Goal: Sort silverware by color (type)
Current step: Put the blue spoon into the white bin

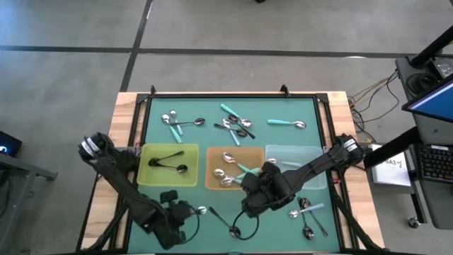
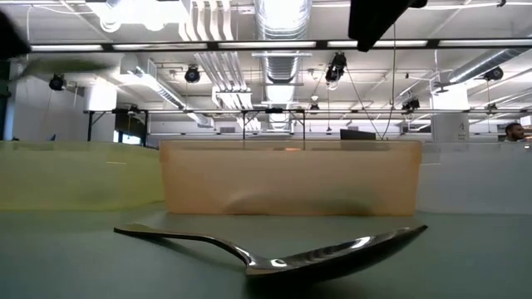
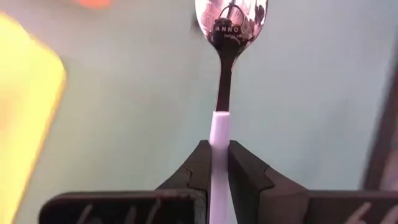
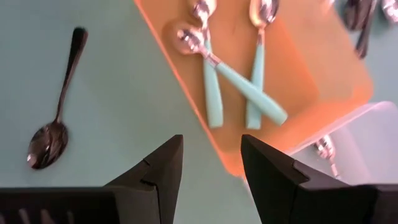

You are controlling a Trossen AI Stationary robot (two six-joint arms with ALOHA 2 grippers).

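My left gripper point(image 1: 185, 211) is over the near left part of the green mat, shut on a pale-handled spoon point(image 3: 222, 93) whose shiny bowl point(image 1: 202, 210) sticks out toward the right. My right gripper point(image 4: 211, 168) hangs open over the mat at the orange tray's near edge point(image 1: 248, 205) and touches nothing. A black spoon point(image 4: 59, 112) lies flat on the mat nearby point(image 1: 230, 227) and fills the low view point(image 2: 291, 253). Teal-handled spoons point(image 4: 239, 87) lie in the orange tray point(image 1: 212, 180). Black spoons point(image 1: 170, 163) lie in the yellow tray point(image 1: 148, 177). My left gripper pinches the spoon's pale handle point(image 3: 219, 134) between its two fingers, which lie along the handle. The dark neck and the bowl point(image 3: 230, 18) reach out past the fingertips point(image 3: 200, 165) over the mat. The spoon is lifted clear of the mat.
More spoons lie scattered on the far part of the mat point(image 1: 233, 126) and at its near right point(image 1: 308, 212). A clear tray point(image 1: 311, 159) stands right of the orange one. A raised black frame point(image 1: 233, 94) borders the mat. A black spoon lies on the mat between the two grippers.
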